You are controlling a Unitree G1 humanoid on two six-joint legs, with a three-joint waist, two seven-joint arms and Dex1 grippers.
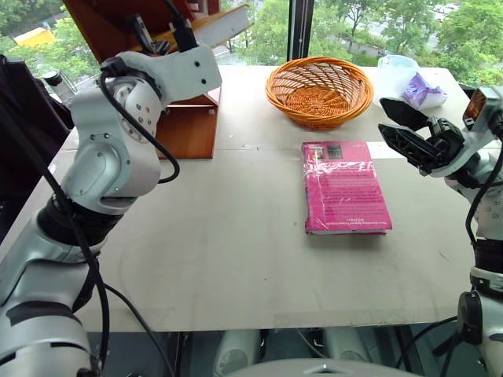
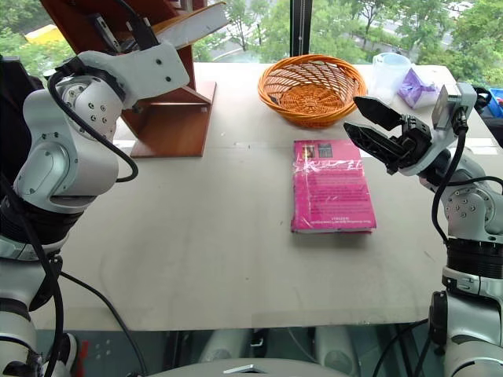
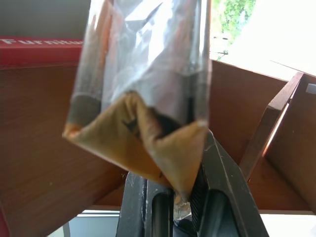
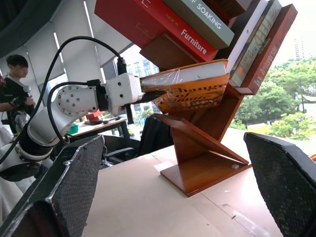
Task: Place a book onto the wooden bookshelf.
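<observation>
My left gripper (image 4: 148, 93) is shut on one end of the book (image 4: 192, 89), a thick yellow-orange paperback in glossy wrap. It holds the book roughly level, high at the wooden bookshelf (image 4: 202, 163). The book's far end reaches into the shelf, above a slanted board and below a red book (image 4: 163, 24). I cannot tell whether it rests on anything. In the left wrist view the wrapped book (image 3: 143, 98) stands between my fingers (image 3: 222, 187), with brown shelf panels (image 3: 39, 148) behind. My right gripper (image 2: 365, 119) hangs open and holds nothing, above the table's right side.
A pink book (image 1: 346, 187) lies flat on the table, right of centre. An orange wicker basket (image 1: 318, 90) stands behind it, and a plastic cup (image 1: 397, 75) with a purple item (image 1: 423, 90) at the far right. A person (image 4: 15, 84) stands in the background.
</observation>
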